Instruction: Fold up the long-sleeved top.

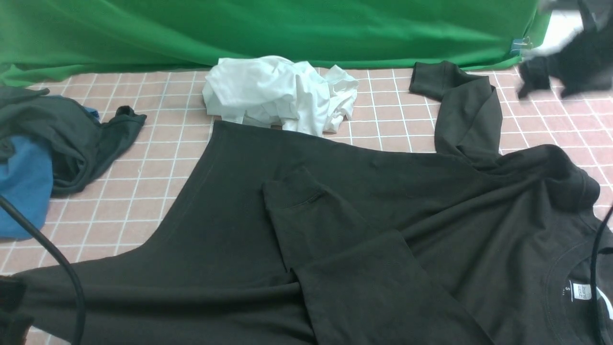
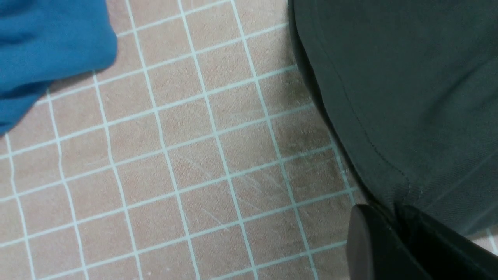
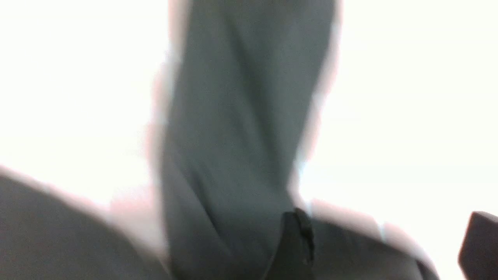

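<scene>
L gripper (image 2: 389, 213) at near-L corner: jaws shut tight on the hem of the long-sleeved top (image 1: 383, 201), which lies spread across the near and mid worktop (image 1: 158, 158), collar and label at near R, one sleeve (image 1: 325, 225) folded over its body, the other sleeve (image 1: 469, 110) reaching toward far R. On the L, apart from it, a blue shirt (image 1: 24, 182) w/ a dark grey garment (image 1: 72, 134) heaped on it. Further back, a crumpled white garment (image 1: 278, 93) touches the top's far hem, green backdrop (image 1: 239, 33) behind, and at far R the blurred R gripper (image 3: 387, 233), jaws wide apart, nothing gripped.
</scene>
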Tool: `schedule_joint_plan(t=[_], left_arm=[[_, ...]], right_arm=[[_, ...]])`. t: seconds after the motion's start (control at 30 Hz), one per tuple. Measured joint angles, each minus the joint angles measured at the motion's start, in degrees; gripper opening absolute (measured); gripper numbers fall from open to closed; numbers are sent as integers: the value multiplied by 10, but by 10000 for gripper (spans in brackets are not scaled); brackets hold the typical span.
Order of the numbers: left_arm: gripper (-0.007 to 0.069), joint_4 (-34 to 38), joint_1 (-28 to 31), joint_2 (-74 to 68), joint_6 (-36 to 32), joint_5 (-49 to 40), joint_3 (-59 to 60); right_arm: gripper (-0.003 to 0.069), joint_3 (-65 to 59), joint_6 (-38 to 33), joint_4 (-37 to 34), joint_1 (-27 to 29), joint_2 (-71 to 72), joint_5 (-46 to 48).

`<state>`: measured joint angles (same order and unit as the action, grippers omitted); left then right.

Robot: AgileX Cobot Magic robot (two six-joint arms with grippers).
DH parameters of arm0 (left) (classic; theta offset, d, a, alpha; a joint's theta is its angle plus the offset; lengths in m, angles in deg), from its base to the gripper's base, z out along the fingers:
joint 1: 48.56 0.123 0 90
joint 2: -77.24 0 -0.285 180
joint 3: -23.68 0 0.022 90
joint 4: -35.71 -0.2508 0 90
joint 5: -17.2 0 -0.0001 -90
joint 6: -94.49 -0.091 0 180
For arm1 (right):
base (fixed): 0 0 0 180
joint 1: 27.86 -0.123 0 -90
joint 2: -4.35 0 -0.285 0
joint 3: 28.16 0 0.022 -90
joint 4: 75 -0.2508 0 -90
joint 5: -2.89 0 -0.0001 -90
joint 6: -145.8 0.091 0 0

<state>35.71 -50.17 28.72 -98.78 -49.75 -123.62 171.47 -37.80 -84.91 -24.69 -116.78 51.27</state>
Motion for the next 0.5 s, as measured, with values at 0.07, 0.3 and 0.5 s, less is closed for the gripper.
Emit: schedule_joint_plan(t=[0.07,0.3,0.5], left_arm=[[35,0,0,0,0,3,0],[35,0,0,0,0,11,0],[35,3,0,0,0,21,0]], right_arm=[[533,66,-1,-14,0,-52,-29],[533,273,1,-18,1,-244,-86],[530,410,12,-18,2,-354,-84]])
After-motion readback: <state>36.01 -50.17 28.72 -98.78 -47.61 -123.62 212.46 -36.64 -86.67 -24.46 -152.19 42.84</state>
